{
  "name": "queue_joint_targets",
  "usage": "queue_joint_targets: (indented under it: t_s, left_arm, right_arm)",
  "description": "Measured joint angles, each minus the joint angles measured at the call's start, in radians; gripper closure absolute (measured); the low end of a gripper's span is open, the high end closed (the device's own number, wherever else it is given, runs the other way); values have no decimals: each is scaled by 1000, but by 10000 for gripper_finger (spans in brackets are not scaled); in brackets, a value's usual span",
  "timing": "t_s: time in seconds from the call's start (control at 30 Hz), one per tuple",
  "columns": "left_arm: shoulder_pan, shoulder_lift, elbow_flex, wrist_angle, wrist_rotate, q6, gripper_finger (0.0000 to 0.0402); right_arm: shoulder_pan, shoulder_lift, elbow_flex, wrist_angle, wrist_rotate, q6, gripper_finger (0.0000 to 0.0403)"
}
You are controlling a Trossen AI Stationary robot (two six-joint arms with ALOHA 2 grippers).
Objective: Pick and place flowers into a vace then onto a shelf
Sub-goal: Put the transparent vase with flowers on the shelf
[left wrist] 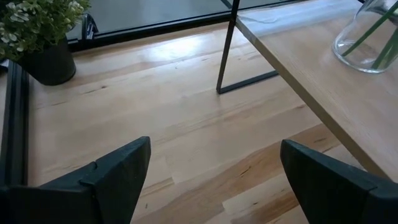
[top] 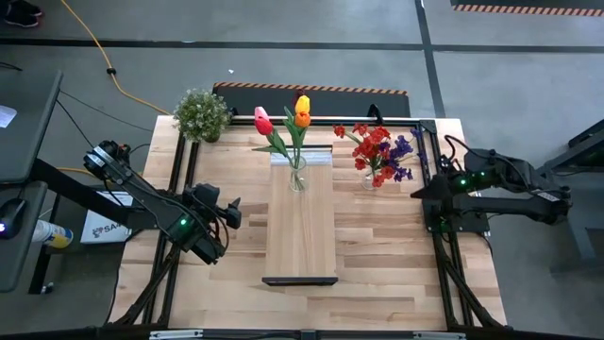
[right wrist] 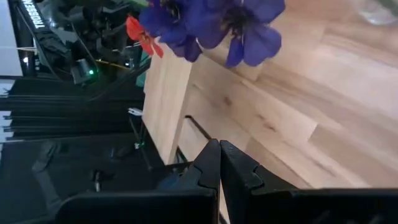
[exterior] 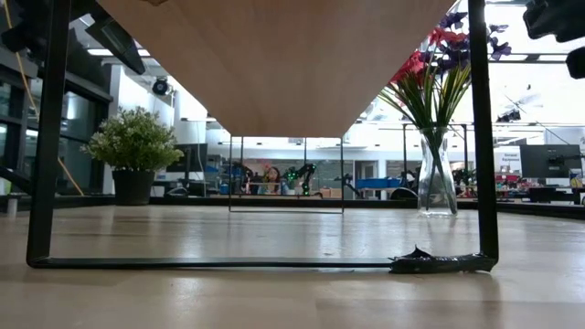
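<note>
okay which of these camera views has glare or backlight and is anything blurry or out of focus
Low view: bright room lights behind backlight the spray vase, and the tabletop shows sheen. Left wrist view: a pale glare patch on the tabletop near the potted plant. Right wrist view: the purple blossoms are close and soft. High view: evenly lit.

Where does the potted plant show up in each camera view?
High view: potted plant at the table's far left corner.
Low view: plant at left, behind the shelf's black leg.
Left wrist view: plant in the upper left corner.
Right wrist view: not in it.
Shared landmark: the shelf.
</note>
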State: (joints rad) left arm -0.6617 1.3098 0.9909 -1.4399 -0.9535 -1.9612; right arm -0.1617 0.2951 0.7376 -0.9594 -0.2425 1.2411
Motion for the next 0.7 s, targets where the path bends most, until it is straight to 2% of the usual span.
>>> queue_joint_targets:
  t_s: [0.33, 0.5, 0.7]
  left_arm:
    - [0, 0, 0, 10, 0, 22, 11]
    - [0, 0, 0, 10, 0, 23, 9]
    - [0, 0, 0, 10, 0, 23, 10]
  right_arm:
    - [1, 0, 0, 28, -93, 93, 403]
    - [1, 0, 0, 145, -154, 124, 403]
    - [1, 0, 0, 328, -169, 131, 403]
